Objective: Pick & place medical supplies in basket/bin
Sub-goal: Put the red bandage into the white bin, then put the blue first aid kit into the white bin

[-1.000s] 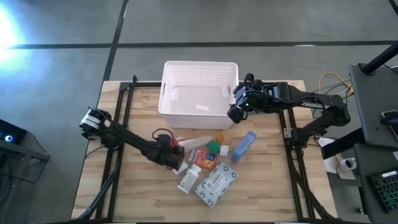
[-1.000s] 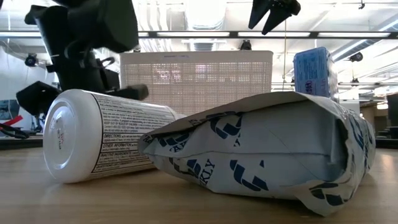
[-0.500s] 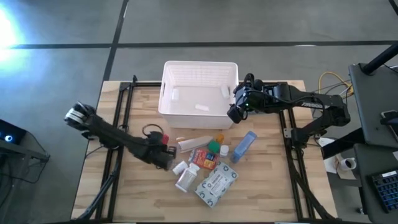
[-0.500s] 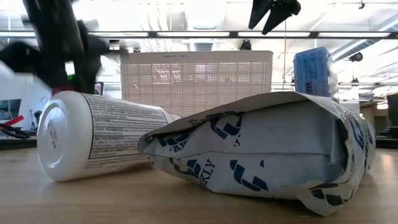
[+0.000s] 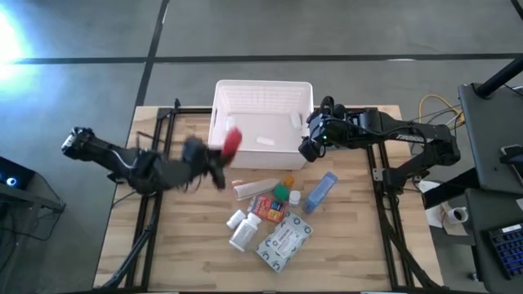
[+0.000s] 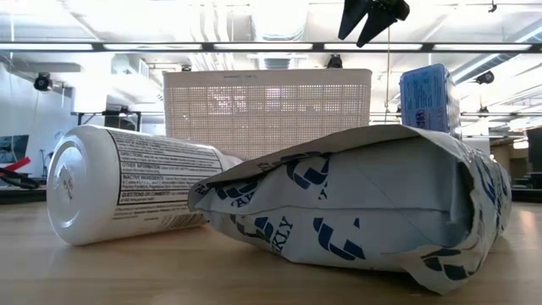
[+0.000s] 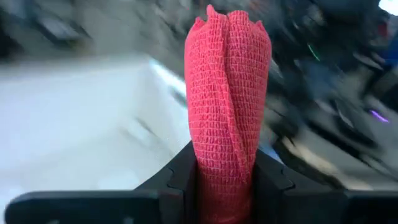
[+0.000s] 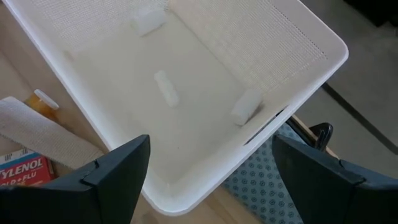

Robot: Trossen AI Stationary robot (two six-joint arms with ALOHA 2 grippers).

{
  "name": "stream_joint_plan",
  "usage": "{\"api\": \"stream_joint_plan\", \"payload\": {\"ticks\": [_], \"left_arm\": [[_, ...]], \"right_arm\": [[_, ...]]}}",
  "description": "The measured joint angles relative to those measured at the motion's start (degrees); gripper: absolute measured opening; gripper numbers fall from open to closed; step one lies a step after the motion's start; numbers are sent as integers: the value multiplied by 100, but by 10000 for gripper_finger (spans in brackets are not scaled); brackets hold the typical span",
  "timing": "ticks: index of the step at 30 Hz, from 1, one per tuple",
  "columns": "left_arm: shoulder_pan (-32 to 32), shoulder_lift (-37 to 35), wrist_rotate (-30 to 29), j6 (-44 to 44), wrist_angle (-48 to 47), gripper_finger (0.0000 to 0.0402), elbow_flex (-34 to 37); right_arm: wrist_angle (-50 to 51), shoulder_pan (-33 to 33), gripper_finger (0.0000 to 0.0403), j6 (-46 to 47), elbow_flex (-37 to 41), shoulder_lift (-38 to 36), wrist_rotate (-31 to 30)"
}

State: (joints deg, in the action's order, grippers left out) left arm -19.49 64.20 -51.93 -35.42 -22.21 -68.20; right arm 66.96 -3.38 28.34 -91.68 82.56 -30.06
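My left gripper (image 5: 219, 162) is up in the air beside the white basket's (image 5: 261, 122) near left corner, shut on a red bandage roll (image 5: 231, 140). My right gripper (image 5: 309, 145) hangs open above the basket's near right corner, with nothing between its fingers (image 8: 211, 180). The other medical supplies lie on the table in front of the basket: a white pill bottle (image 5: 243, 237) on its side, a grey-white packet (image 5: 284, 241), a red-orange box (image 5: 268, 208), a blue-white box (image 5: 320, 189) and a tan roll (image 5: 253, 189). My left gripper pinches the red roll's near end (image 7: 224, 186) between its two fingers (image 7: 183, 177). The rest of the roll sticks out past the fingertips to its free end (image 7: 229, 25). The fingers come almost level from the table's left. The roll is lifted clear of the table.
The basket holds a few small white items (image 8: 166, 87). A blue-teal pad (image 8: 261, 180) lies beside it. In the low view the bottle (image 6: 127, 186) and the packet (image 6: 356, 212) fill the foreground, with the basket (image 6: 267, 110) behind. Bare wood lies near the front edge.
My left gripper has risen from among the supplies with the red roll and gone toward the basket's near left corner, tipping from pointing down to almost level. The roll is now clear of the table. The white bottle has shifted a little to the left.
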Motion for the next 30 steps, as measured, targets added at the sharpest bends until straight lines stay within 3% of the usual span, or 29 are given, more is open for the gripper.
{"api": "stream_joint_plan", "payload": {"ticks": [3,7,12,16,21,25,30], "left_arm": [[974,14,130,664,221,79,-150],[2452,309,1393,889,210,83,-200],[3416,1009,2354,830,23,130,-145],[3514,1396,2498,620,45,194,-278],[3322,1419,2501,1009,41,252,-516],[3192,1249,2537,1297,-67,270,-780],[2892,1108,3038,1220,-768,272,-1220]], "right_arm": [[10,2,328,15,0,0,48],[35,3,328,88,0,-2,473],[239,161,328,367,0,-32,614],[511,318,328,599,0,-33,616],[939,515,328,699,0,-33,611],[1557,814,328,96,0,-37,704],[2341,1234,328,-1225,11,-37,904]]}}
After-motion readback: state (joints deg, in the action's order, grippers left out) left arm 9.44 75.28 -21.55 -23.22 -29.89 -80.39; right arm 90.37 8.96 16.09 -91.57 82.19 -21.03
